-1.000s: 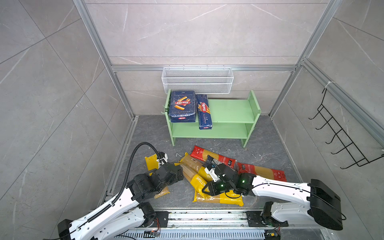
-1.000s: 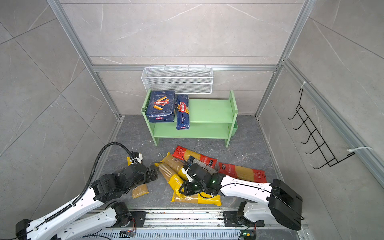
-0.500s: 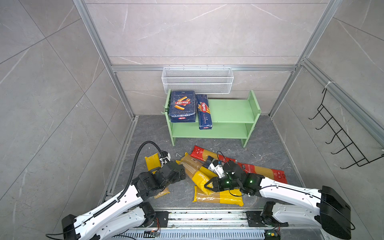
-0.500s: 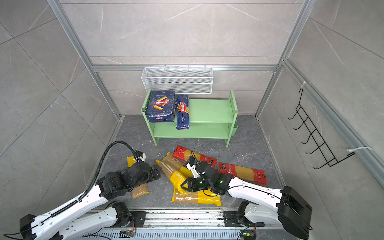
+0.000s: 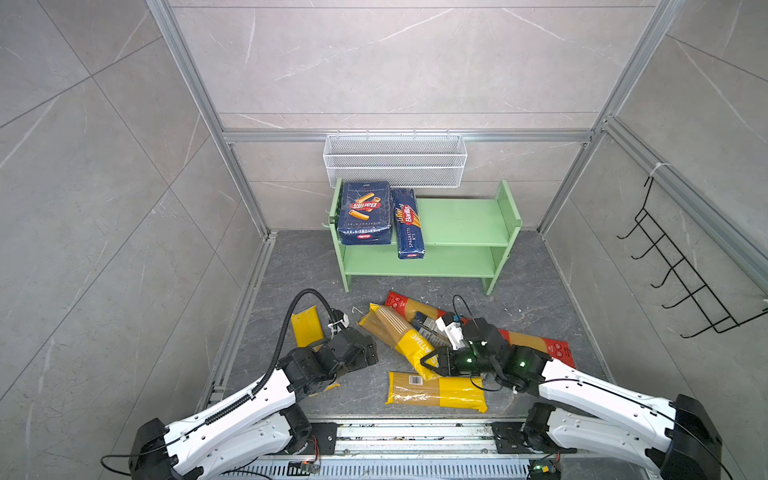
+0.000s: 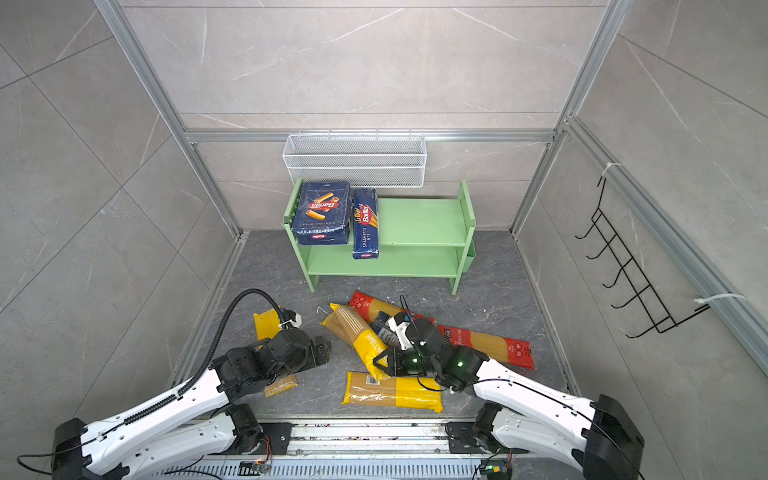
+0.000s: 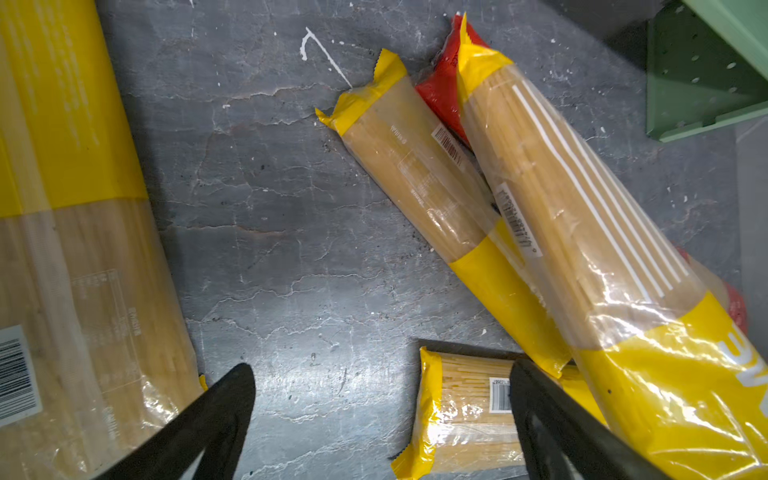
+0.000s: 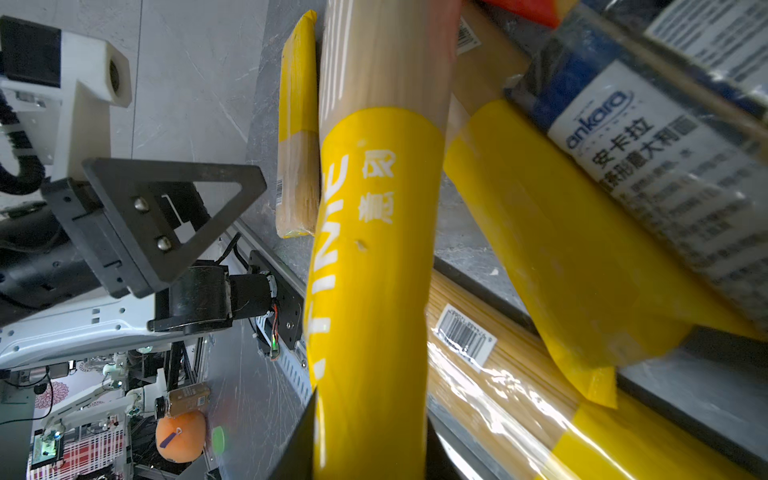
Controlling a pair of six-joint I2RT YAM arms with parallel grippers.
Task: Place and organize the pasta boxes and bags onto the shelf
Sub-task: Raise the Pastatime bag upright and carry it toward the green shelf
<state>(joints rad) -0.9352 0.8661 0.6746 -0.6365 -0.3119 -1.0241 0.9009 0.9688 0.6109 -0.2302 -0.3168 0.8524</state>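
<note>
**Two boxes up, seven bags left**

The rigatoni box (image 5: 365, 212) and the spaghetti box (image 5: 409, 226) lie on the top tier of the shelf (image 5: 457, 220), well beyond both hands; no bag is shelved yet. The right hand (image 5: 432, 362) is clamped on a yellow packet (image 5: 415, 343) lifted above the floor pile; the left hand (image 7: 380, 370) gapes wide and empty. Bags: four yellow (the held one, a second yellow packet (image 7: 415, 178) beneath it, a crosswise yellow packet (image 5: 436, 392) by the right hand, a lone yellow packet (image 5: 305, 328) by the left hand), two red-ended packets (image 5: 397, 300) (image 5: 536, 343), one dark-labelled packet (image 8: 623, 145).
</note>
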